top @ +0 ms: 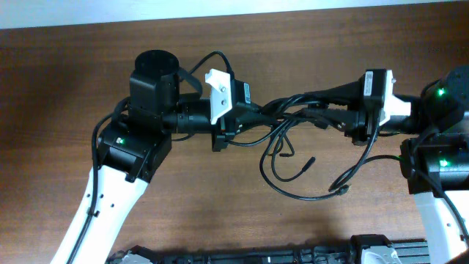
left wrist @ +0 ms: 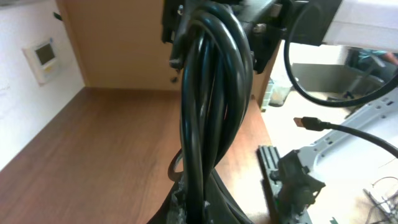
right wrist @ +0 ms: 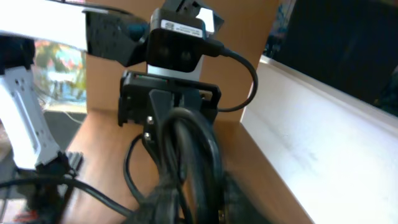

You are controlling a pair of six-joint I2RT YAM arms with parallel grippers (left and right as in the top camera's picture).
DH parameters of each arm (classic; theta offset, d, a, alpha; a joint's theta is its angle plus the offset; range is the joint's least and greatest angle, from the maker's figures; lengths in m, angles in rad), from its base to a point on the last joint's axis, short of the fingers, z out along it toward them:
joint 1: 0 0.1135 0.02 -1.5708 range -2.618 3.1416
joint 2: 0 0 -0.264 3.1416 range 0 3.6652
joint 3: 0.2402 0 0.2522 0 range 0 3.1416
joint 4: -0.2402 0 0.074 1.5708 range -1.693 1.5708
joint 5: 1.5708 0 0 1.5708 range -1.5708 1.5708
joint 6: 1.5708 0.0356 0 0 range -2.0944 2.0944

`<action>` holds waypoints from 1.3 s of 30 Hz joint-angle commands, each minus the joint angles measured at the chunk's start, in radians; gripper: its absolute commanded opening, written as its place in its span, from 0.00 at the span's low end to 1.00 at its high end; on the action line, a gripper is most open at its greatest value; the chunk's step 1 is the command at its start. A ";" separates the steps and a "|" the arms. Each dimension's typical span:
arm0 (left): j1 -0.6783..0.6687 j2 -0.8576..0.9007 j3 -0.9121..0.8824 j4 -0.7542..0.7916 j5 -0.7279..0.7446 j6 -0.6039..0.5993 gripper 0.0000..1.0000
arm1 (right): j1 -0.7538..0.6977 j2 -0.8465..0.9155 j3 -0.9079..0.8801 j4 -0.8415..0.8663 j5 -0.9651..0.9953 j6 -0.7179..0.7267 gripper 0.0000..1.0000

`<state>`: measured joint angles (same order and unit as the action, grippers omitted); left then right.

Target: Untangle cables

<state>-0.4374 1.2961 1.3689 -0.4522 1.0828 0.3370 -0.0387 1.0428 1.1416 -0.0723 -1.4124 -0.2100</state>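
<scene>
Left pincer [top: 253,116] is pinching the cables [top: 287,105] above the counter [top: 220,213]; right pincer [top: 324,111] grip I cannot tell. Pulling apart slowly is probably working best.

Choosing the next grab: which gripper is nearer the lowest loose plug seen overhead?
Right. Seen overhead, the plug sits below the right gripper; the left gripper is farther, up-left.

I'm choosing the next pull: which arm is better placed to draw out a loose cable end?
Probably right. The left pincer is clamped on the cables, anchoring them. The loose plug end lies nearer the right pincer, whose grip I cannot tell.
</scene>
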 commanded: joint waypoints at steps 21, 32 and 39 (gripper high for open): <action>-0.045 0.007 0.003 0.098 -0.530 -0.108 0.00 | 0.064 0.070 0.013 0.003 0.228 0.933 0.98; -0.163 0.032 0.003 0.131 -0.565 -0.108 0.00 | 0.130 0.092 0.013 0.048 0.239 0.895 0.71; -0.169 0.032 0.003 0.145 -0.610 -0.108 0.00 | 0.130 0.092 0.013 0.047 0.239 0.895 0.16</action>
<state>-0.6033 1.3319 1.3689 -0.3252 0.5190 0.2420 0.0811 1.1385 1.1419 -0.0273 -1.1362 0.6811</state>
